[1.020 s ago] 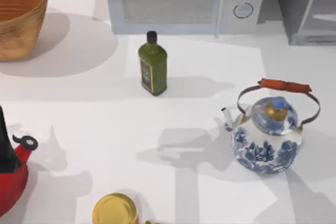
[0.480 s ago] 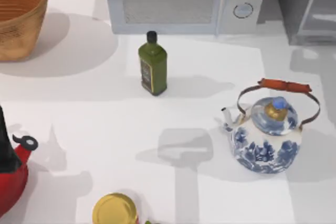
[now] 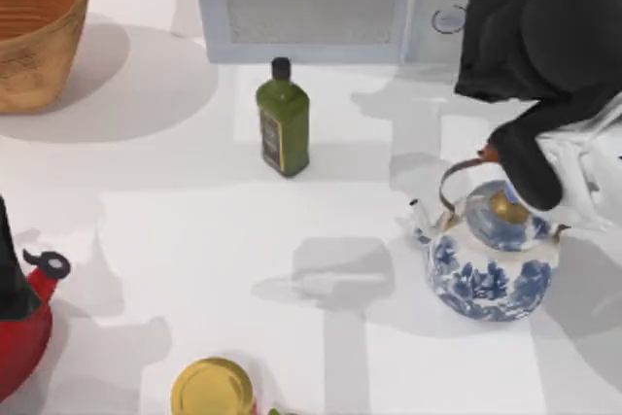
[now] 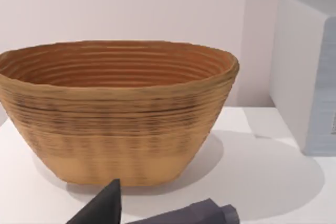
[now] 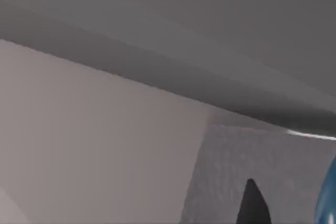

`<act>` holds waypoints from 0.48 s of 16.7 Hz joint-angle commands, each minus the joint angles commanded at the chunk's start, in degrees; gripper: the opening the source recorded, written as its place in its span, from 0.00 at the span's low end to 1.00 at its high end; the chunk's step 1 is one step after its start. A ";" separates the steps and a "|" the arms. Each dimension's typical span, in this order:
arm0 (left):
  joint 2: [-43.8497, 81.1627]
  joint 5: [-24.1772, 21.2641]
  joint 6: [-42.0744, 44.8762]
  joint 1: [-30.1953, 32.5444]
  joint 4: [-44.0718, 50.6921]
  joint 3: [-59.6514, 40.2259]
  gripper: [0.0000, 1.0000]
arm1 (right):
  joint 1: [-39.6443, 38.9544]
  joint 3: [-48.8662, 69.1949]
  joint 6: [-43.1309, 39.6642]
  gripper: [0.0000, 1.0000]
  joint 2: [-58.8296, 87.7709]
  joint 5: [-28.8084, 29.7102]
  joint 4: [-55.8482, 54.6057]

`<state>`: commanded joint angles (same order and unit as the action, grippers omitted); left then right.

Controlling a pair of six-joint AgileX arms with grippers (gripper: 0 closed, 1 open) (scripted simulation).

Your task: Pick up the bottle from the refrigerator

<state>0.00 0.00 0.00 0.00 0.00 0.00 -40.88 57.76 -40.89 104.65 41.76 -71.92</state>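
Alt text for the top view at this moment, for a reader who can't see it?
The right arm reaches in at the table's back right, over a blue-and-white kettle and in front of the microwave. A green oil bottle stands mid-table, a basket at back left, a red kettle at the left edge and a yellow lid in front.

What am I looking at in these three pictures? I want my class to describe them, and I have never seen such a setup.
It is a simulated table with two robot arms. One camera looks down from above; one sits on each arm's wrist. From above, the right arm reaches in at the far right, over a blue-and-white kettle. Also on the table: a green oil bottle, a microwave, a woven basket, a red kettle and a yellow lid. The left wrist camera faces the basket. The right wrist camera sees grey panels and a blue edge.
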 joint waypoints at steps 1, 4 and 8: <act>0.00 0.00 0.00 0.00 0.00 0.00 1.00 | -4.11 -0.30 6.32 0.00 3.78 4.10 -0.16; 0.00 0.00 0.00 0.00 0.00 0.00 1.00 | -14.73 -1.08 22.80 0.00 13.66 14.92 -0.64; 0.00 0.00 0.00 0.00 0.00 0.00 1.00 | -24.03 -1.71 36.67 0.00 22.45 24.61 -1.18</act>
<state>0.00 0.00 0.00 0.00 0.00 0.00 -64.90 56.06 -4.22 127.10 66.37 -73.11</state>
